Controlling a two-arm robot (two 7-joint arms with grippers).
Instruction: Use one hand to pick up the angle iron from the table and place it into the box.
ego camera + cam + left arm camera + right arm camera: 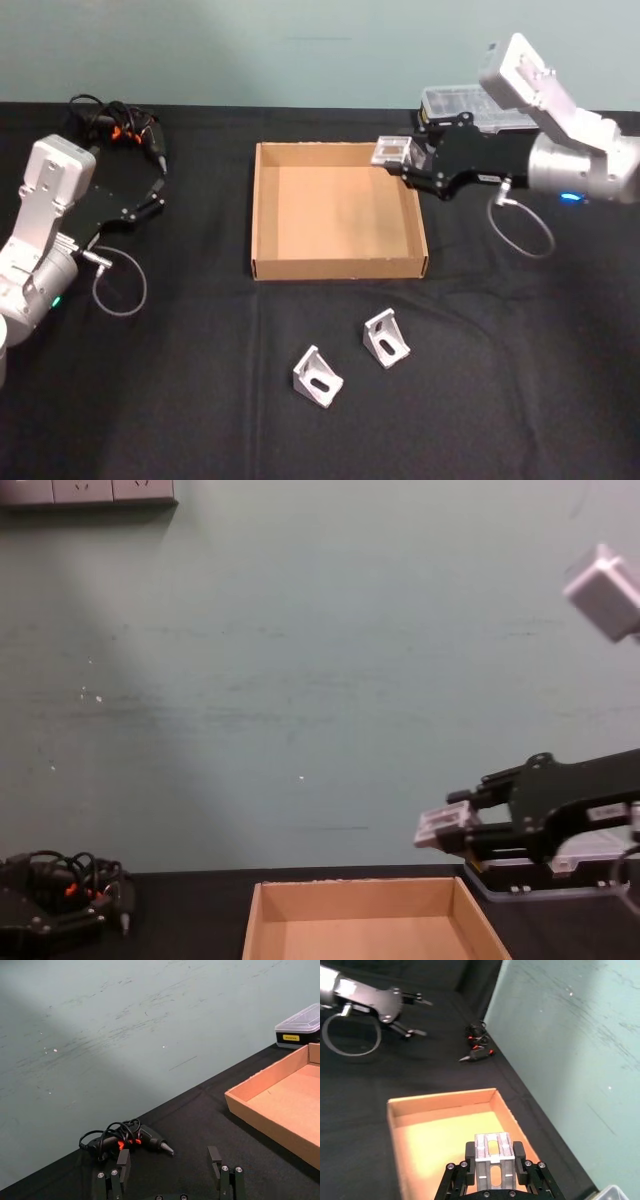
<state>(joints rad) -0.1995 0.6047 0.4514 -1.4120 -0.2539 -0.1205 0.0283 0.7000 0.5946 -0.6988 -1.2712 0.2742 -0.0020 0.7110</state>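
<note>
table (520, 400); angle iron (494, 1154) in right gripper (393, 155)

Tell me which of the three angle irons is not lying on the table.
The held angle iron, clamped in the right gripper above the box's far right corner. The near-left angle iron and near-right angle iron lie on the table.

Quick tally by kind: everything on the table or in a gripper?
3 silver metal angle irons: two on the black table, one in the right gripper
1 tan cardboard box
1 clear-lidded black organiser case
1 black corded power tool
Total: 6
</note>
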